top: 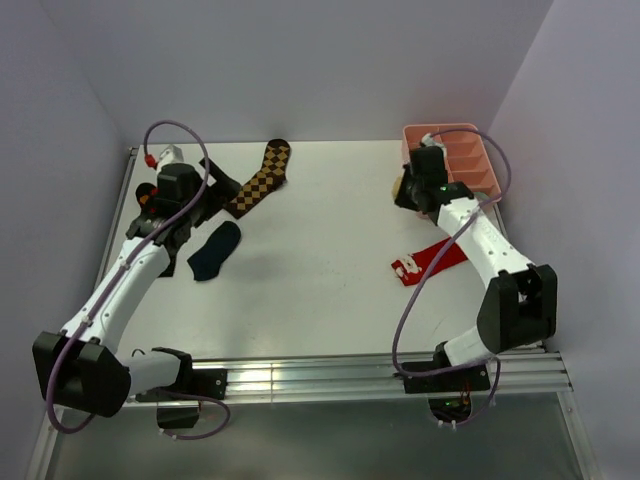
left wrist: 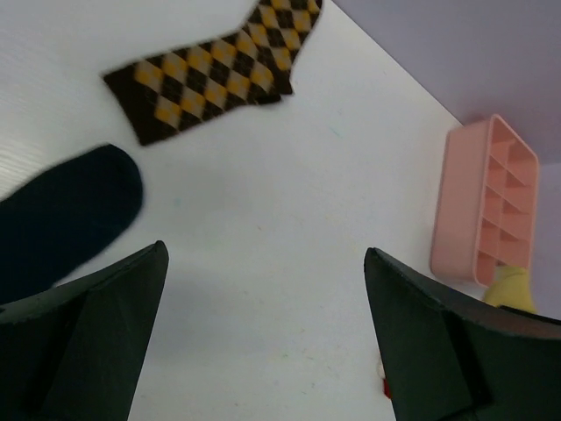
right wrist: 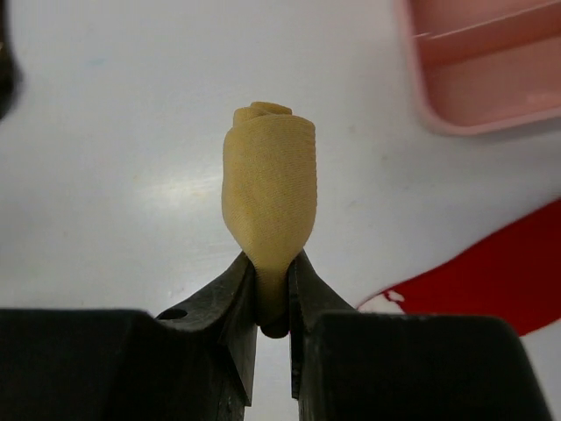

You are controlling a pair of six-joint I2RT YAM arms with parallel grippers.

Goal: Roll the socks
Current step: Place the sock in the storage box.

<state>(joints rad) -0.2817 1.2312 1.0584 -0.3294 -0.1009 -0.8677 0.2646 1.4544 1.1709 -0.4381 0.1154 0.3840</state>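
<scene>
My right pincer [right wrist: 273, 294] is clamped on the rolled mustard yellow sock [right wrist: 267, 175], its long axis pointing to 12 o'clock and the pink tray [right wrist: 491, 88] at 1 o'clock. My left pincer [left wrist: 266, 254] gapes wide and holds nothing. The navy sock [left wrist: 61, 210] lies on the surface [left wrist: 289, 175] at its 9 o'clock, nearest this arm.

The navy sock [left wrist: 61, 215] runs off the left wrist view's left edge.

Mustard sock [right wrist: 267, 189] rolled, pinched between right fingers [right wrist: 230, 303]; navy sock [top: 215, 250] flat, left.
</scene>
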